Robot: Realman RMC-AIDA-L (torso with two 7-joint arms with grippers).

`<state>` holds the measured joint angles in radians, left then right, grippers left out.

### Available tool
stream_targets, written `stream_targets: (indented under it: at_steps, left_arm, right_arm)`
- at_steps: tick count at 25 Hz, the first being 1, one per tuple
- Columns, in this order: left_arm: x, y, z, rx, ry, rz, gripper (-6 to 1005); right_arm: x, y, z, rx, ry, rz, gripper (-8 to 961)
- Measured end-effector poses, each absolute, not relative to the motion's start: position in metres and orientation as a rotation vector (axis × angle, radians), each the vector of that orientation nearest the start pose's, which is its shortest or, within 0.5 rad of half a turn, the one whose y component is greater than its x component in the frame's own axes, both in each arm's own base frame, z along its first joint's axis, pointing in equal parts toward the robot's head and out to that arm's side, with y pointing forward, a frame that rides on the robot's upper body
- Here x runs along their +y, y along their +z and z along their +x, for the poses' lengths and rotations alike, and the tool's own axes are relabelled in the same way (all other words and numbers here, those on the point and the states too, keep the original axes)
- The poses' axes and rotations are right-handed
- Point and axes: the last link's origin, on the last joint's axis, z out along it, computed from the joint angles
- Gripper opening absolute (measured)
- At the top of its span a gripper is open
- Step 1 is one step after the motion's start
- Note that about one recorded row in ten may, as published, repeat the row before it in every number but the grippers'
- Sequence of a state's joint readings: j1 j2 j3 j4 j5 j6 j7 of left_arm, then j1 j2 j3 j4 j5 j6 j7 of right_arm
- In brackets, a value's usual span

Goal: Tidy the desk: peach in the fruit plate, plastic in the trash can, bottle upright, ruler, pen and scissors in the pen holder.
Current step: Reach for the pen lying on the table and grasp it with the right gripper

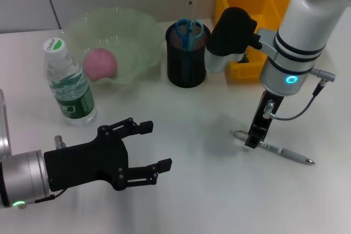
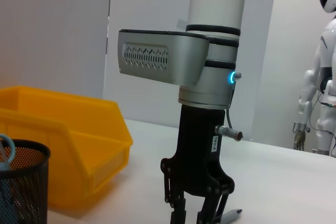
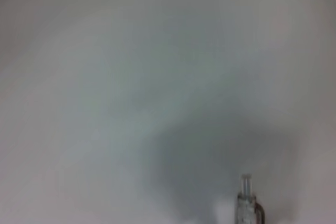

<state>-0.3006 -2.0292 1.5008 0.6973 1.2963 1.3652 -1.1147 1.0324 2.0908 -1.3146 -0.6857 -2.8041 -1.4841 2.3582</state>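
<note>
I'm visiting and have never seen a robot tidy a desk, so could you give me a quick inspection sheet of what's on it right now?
Surface: white table, no spills seen.
Job's things: peach in the green fruit plate; water bottle upright beside the plate; blue scissors in the black mesh pen holder; pen lying flat on the table. Ruler and plastic: nothing seen.
Clutter: yellow bin to the right of the holder.
Grippers: right gripper down at the pen's end; left gripper open, apart from everything, near the front edge.
Cables: grey lead looping at the right wrist.
Surroundings: white humanoid robot in the background.
</note>
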Motion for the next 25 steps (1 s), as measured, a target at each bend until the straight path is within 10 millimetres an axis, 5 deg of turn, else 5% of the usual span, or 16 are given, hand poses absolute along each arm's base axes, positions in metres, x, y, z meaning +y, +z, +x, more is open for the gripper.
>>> stream_targets:
  at_steps: [25]
  left_arm:
    - [0.2772,-0.0523,-0.2468,-0.328,-0.838,-2.807,876]
  right_arm:
    - [0.3892,-0.0515,0.1805,0.695,-1.026,-2.694,337]
